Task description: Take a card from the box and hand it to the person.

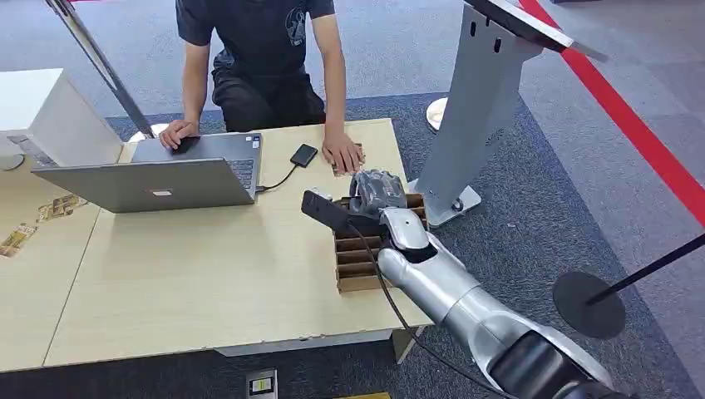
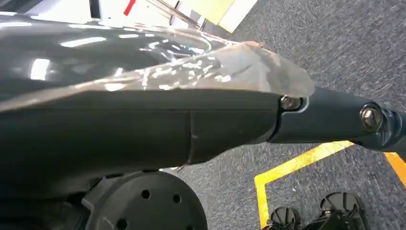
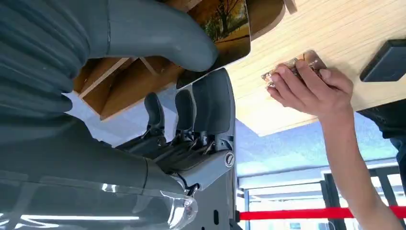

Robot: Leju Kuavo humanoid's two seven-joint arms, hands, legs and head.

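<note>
A brown cardboard box (image 1: 357,268) with slotted dividers sits at the table's right edge, and its wooden-brown walls (image 3: 125,80) appear beside my right hand in the right wrist view. My right hand (image 1: 378,193) is over the box's far end. There it pinches a card (image 3: 226,28) with an autumn-tree picture between the thick thumb (image 3: 158,34) and the dark fingers (image 3: 211,106). Just beyond it, the person's hand (image 1: 342,154) lies flat on the table over another card (image 3: 296,64). My left hand (image 2: 330,115) hangs above the carpet, one dark finger stretched out, holding nothing.
The person sits behind the table with the other hand on an open laptop (image 1: 166,179). A black device (image 1: 303,155) lies cabled to it. A grey kiosk stand (image 1: 478,108) rises right of the table. Loose cards (image 1: 58,206) lie on the left table.
</note>
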